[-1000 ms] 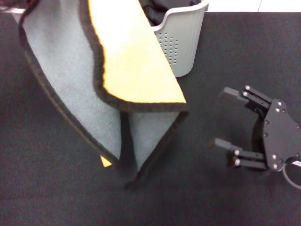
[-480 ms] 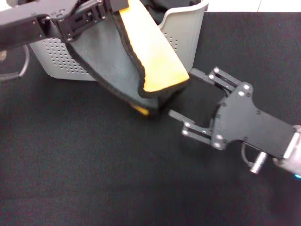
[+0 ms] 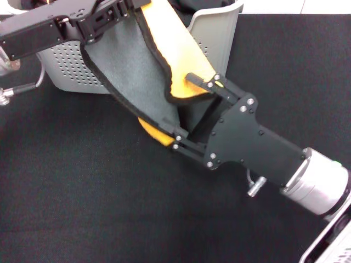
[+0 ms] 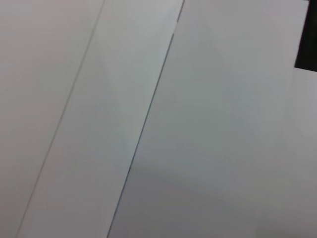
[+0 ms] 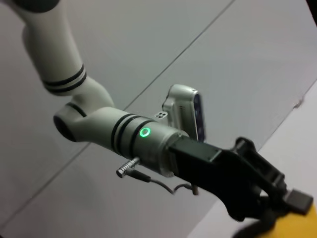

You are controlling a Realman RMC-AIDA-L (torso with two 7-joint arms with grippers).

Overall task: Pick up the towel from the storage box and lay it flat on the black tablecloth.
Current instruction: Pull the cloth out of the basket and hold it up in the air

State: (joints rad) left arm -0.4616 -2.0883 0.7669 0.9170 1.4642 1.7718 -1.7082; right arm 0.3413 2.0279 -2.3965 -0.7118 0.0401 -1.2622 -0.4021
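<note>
The towel (image 3: pixel 131 76) hangs in front of the storage box (image 3: pixel 66 68), grey side toward me, with its orange side (image 3: pixel 175 49) folded over on the right. My left gripper (image 3: pixel 123 10) is shut on its top edge above the box. In the right wrist view the same gripper (image 5: pixel 285 206) shows with an orange bit of towel (image 5: pixel 299 225) below it. My right gripper (image 3: pixel 184 112) is open, one finger on each side of the towel's lower fold, well above the black tablecloth (image 3: pixel 82 208).
Dark clothing (image 3: pixel 192 5) lies inside the box at the back. The tablecloth stretches to the left, front and far right of the box. The left wrist view shows only pale flat panels (image 4: pixel 148 119).
My right gripper has moved left from the open cloth to the hanging towel and now straddles its lower fold. The left gripper still holds the towel over the box.
</note>
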